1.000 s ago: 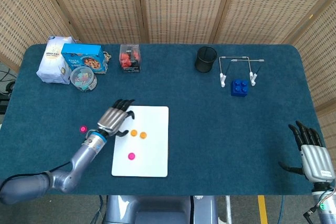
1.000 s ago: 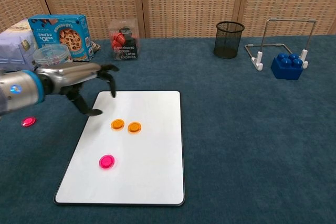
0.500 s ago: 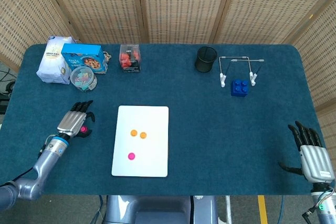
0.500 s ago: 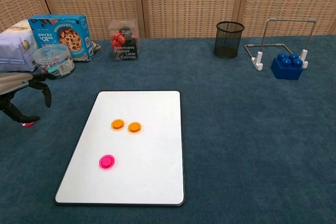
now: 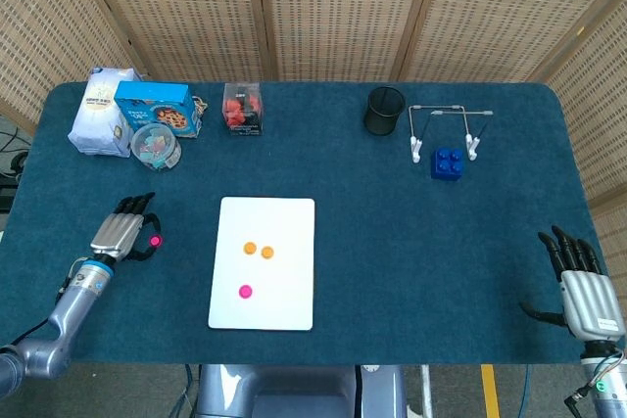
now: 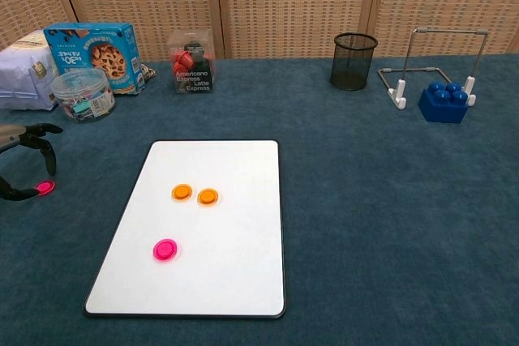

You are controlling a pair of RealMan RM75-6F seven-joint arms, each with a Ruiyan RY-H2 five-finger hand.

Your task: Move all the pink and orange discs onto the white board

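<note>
At the frame's left, the open left hand is closing around the small flat pink disc; fingertips risk flicking it away across the blue cloth.

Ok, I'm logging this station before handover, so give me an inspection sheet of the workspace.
Surface: blue table, no spills seen.
Job's things: white board holds two orange discs and a pink disc; another pink disc lies on the cloth.
Clutter: cookie box, white bag, plastic tub, capsule box, mesh cup, wire stand, blue brick.
Hands: left hand beside the stray disc; right hand idle, fingers spread.
Cables: some at left edge.
Surroundings: wicker screens.
</note>
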